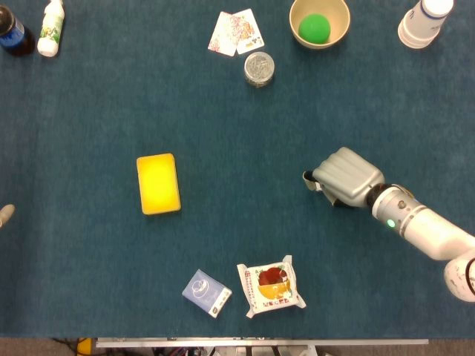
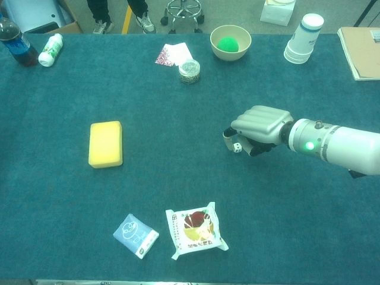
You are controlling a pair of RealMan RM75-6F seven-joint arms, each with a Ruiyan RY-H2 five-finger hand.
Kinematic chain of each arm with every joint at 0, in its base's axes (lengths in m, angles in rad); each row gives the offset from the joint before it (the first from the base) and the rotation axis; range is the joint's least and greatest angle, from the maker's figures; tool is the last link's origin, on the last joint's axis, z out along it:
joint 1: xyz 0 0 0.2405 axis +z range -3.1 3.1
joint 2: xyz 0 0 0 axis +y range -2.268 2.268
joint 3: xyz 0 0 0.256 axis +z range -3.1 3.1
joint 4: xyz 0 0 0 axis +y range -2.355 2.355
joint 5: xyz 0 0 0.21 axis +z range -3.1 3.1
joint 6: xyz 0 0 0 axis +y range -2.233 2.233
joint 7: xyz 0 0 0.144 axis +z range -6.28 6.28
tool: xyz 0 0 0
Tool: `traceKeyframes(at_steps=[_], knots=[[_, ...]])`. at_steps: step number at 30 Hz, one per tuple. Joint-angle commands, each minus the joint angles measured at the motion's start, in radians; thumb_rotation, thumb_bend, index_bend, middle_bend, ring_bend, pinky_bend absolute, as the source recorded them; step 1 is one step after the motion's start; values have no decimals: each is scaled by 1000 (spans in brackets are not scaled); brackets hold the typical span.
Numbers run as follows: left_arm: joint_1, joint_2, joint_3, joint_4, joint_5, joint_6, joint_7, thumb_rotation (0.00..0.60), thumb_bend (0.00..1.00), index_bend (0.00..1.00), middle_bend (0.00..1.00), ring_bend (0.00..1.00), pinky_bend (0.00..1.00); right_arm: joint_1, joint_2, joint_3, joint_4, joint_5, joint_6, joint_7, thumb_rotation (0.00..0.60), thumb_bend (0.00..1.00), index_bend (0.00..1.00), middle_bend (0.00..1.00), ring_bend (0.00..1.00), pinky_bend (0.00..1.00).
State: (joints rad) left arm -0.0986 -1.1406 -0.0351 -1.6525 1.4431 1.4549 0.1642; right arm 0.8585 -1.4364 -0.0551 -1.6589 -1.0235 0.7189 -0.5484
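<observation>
right hand (image 2: 259, 127) low over the blue table cloth (image 2: 178, 119), palm down, knuckles up, fingers curled over a small white die (image 2: 236, 148). die at the fingertips, between thumb and curled fingers, apparently touching them; whether pinched or merely resting on the cloth cannot be told from the chest view. in the head view, die hidden beneath the right hand (image 1: 345, 176).

left hand (image 1: 4, 215) barely visible at the far left edge of the head view, well apart from the right hand; fingers' state cannot be told.

nearer the robot and to the left of the right hand: snack packet (image 2: 196, 230) with a fruit picture, and just beside it a small blue card box (image 2: 136, 235). far to the left of the right hand: yellow sponge (image 2: 105, 143), flat on the cloth. beyond the right hand, toward the far edge: beige bowl (image 2: 230, 43) with a green ball (image 2: 227, 44) inside; to the left of the bowl a small round tin (image 2: 189, 71) and loose playing cards (image 2: 170, 54), near each other. beyond and to the right of the right hand: stack of white paper cups (image 2: 304, 38). at the far left corner: white bottle (image 2: 50, 50) and dark soda bottle (image 2: 14, 43), side by side.
</observation>
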Motion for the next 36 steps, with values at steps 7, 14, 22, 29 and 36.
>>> traceKeyframes(at_steps=[7, 14, 22, 29, 36], knots=[[2, -2, 2, 1, 2, 1, 3, 600, 0, 80, 0, 0, 42, 4, 21, -15, -17, 12, 16, -10, 600, 1000, 398, 1000, 1000, 1000], [1, -4, 2, 2, 0, -3, 6, 600, 0, 81, 0, 0, 42, 14, 41, -28, -38, 48, 24, -34, 600, 1000, 398, 1000, 1000, 1000], [2, -6, 3, 3, -2, -6, 7, 600, 0, 81, 0, 0, 42, 17, 73, -48, -77, 80, 55, -66, 600, 1000, 398, 1000, 1000, 1000], [0, -10, 2, 6, -5, -11, 10, 600, 0, 80, 0, 0, 42, 14, 114, -69, -124, 114, 96, -104, 600, 1000, 398, 1000, 1000, 1000], [-2, -11, 2, 0, -4, -12, 20, 600, 0, 80, 0, 0, 42, 0, 140, -68, -155, 106, 132, -91, 600, 1000, 398, 1000, 1000, 1000]])
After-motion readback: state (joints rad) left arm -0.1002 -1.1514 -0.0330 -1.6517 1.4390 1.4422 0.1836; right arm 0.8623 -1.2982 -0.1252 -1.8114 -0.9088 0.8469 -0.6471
